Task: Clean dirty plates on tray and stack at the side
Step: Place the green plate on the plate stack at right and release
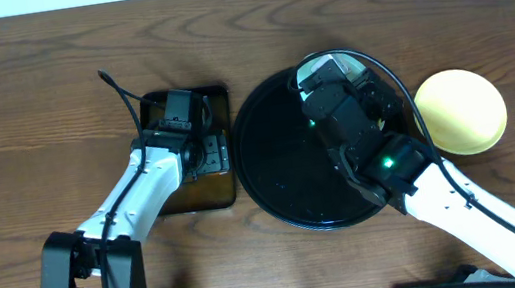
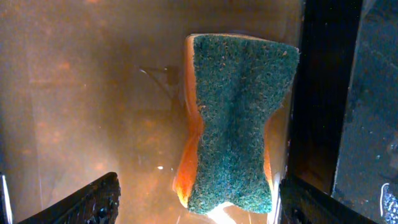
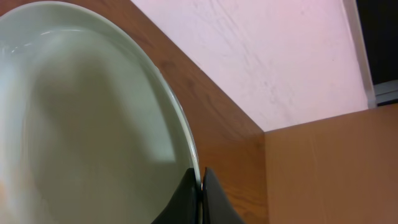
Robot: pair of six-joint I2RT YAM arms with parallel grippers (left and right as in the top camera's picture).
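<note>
Sponge (image 2: 236, 118) lies green face up in the pan's (image 1: 209, 193) brown water, my left hand (image 2: 199, 205) spread open above it. Over the tray (image 1: 280, 161), my right hand (image 3: 201, 180) pinches the rim of a mint plate (image 3: 81, 112). A yellow plate (image 1: 460, 110) sits on the worktop (image 1: 29, 95) just beside the tray.

My left gripper (image 2: 199, 200) hung wide open, aimed straight down; my right gripper (image 3: 200, 190) was pinched tight.
</note>
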